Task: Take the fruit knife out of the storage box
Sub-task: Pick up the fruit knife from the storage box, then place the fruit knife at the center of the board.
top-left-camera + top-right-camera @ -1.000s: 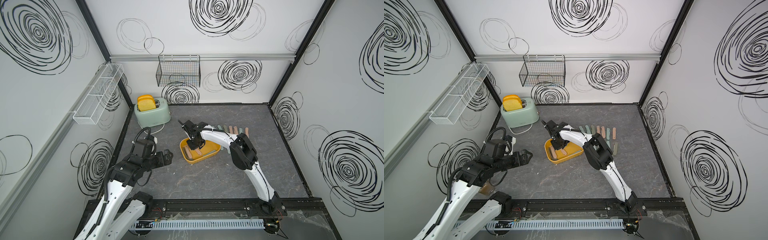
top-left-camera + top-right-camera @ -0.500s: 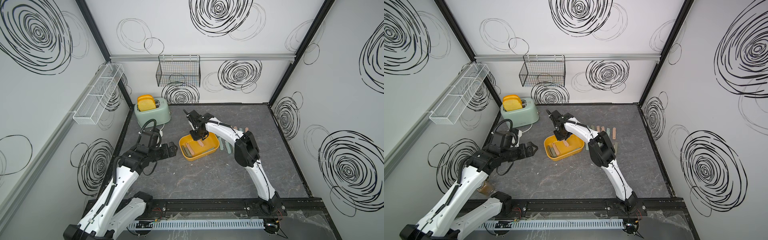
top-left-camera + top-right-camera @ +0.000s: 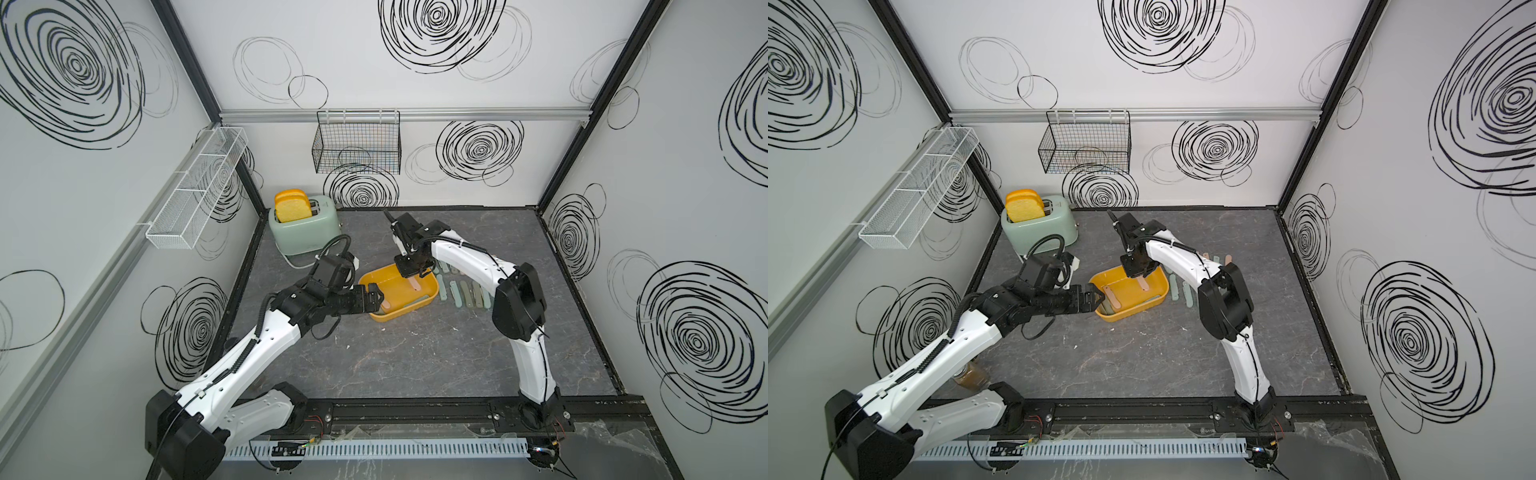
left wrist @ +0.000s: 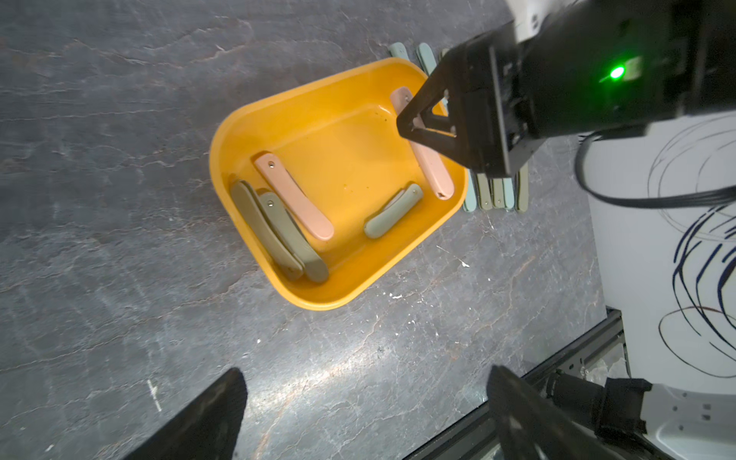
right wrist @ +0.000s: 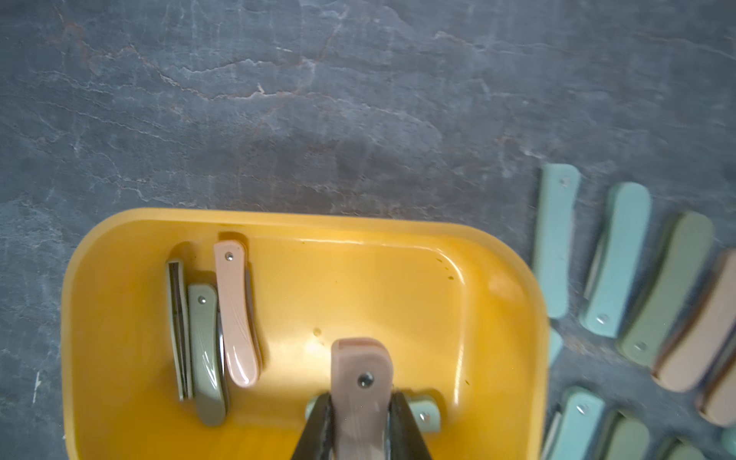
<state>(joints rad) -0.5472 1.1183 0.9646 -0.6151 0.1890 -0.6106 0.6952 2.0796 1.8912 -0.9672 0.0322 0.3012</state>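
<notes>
- Gripping a pink fruit knife (image 5: 360, 382), the right gripper (image 5: 360, 422) was clenched on its handle.
- That knife was held up off the floor of the yellow storage box (image 3: 395, 316).
- The box sat mid-table, with four other knives (image 4: 278, 227) inside.
- The left gripper (image 4: 366, 374) hung released by the box's left edge.
- A row of knives (image 3: 465, 293) lay just right of the box.

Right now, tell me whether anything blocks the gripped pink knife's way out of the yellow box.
Nothing visible does. The right end effector is shut on the pink knife over the storage box; only its low wall lies toward the laid-out knives.
</notes>
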